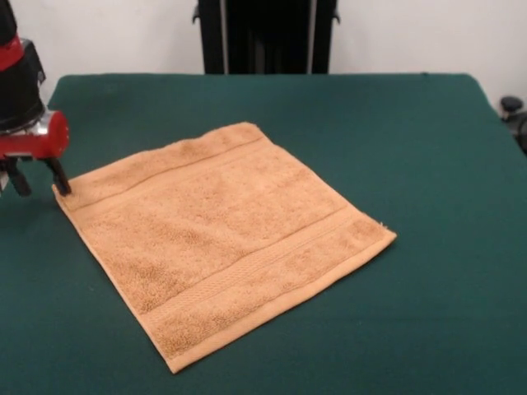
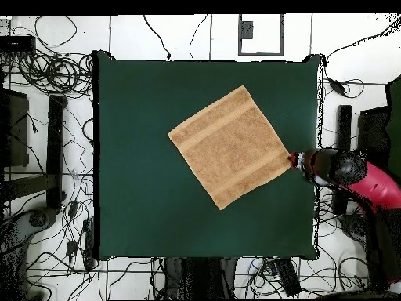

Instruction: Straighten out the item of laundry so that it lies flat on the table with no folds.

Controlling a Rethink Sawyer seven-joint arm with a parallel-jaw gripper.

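The tan-orange towel (image 1: 222,234) lies spread flat on the dark green table (image 1: 428,164), turned so its corners point like a diamond, with a woven band near two opposite hems. No folds show. My gripper (image 1: 39,179) is at the table's left side in the front view, open, low over the cloth. One of its fingers (image 1: 61,178) stands right at the towel's left corner; nothing is between the fingers. In the overhead view the towel (image 2: 229,146) sits right of the table's (image 2: 141,196) middle, and the gripper (image 2: 296,161) is at its right corner.
A black stand (image 1: 263,37) stands behind the table's far edge. A black knob-like object (image 1: 511,105) sits past the right edge. Many cables (image 2: 55,74) and stands cover the floor around the table.
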